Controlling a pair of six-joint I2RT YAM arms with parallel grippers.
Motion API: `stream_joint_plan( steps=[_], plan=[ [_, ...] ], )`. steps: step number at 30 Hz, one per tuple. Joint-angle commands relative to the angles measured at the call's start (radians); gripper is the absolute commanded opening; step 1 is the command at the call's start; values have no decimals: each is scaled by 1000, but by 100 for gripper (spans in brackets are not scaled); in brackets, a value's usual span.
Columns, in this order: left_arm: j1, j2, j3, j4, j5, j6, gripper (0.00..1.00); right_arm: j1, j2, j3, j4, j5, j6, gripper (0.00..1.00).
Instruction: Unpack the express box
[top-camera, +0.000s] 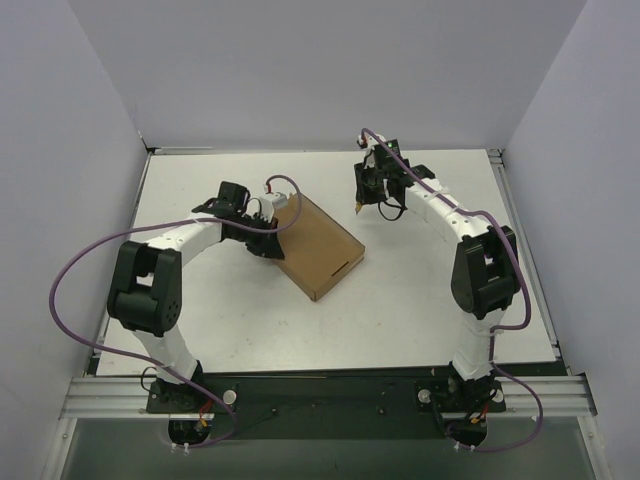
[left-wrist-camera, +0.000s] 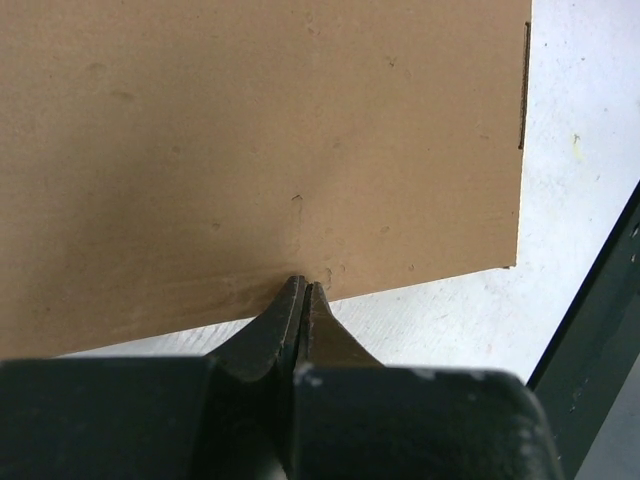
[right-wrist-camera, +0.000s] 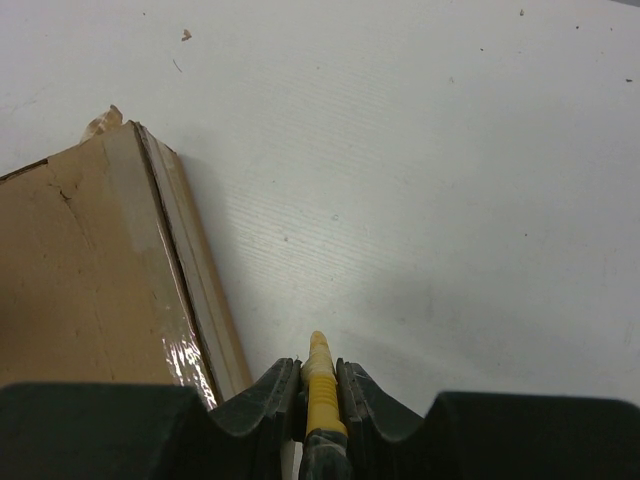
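Observation:
The express box is a flat brown cardboard mailer lying closed in the middle of the table. It fills the left wrist view and shows at the left of the right wrist view, with clear tape along its edge. My left gripper is shut and empty, its tips against the box's left edge. My right gripper is shut on the yellow utility knife, held above the table just beyond the box's far corner.
White table with grey walls on three sides. A dark bar shows at the right of the left wrist view. Small cardboard scraps lie on the table beyond the box.

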Motion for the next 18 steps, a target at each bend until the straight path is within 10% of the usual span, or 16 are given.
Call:
stream_joint_plan(
  steps=[1,18],
  plan=[
    [4,8,-1,-51,-38,111,0,-4,-9,7,15,0,-14,0],
    [107,-70,-165,-94,-69,254,0,45,69,54,12,-206,18,0]
  ],
)
